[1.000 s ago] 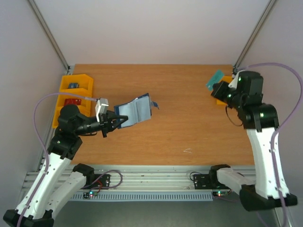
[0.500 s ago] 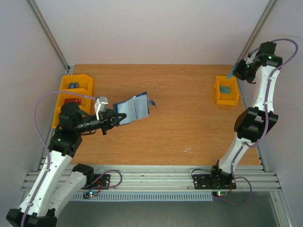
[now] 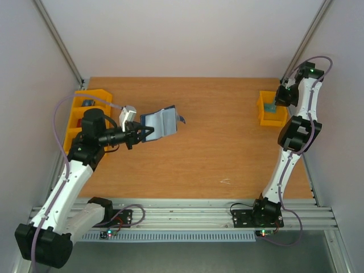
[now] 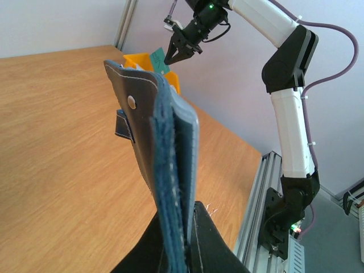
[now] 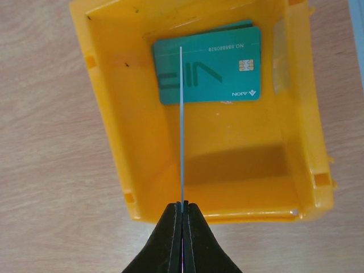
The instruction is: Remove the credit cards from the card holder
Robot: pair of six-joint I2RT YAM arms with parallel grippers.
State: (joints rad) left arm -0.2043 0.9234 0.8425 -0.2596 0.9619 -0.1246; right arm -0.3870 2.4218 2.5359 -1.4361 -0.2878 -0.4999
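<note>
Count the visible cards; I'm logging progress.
2: a green card flat in the yellow bin; a second card edge-on in the right gripper. More may hide in the wallet.

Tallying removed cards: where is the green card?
Right wrist view: the green card lies flat inside the yellow bin near the table's far right corner, under the second card held edge-on above it.

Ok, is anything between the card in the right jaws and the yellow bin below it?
Nothing visible. The card, pinched edge-on in the shut right jaws, hangs over the open yellow bin. Only a green card lies flat on the bin's floor, towards its far end.
</note>
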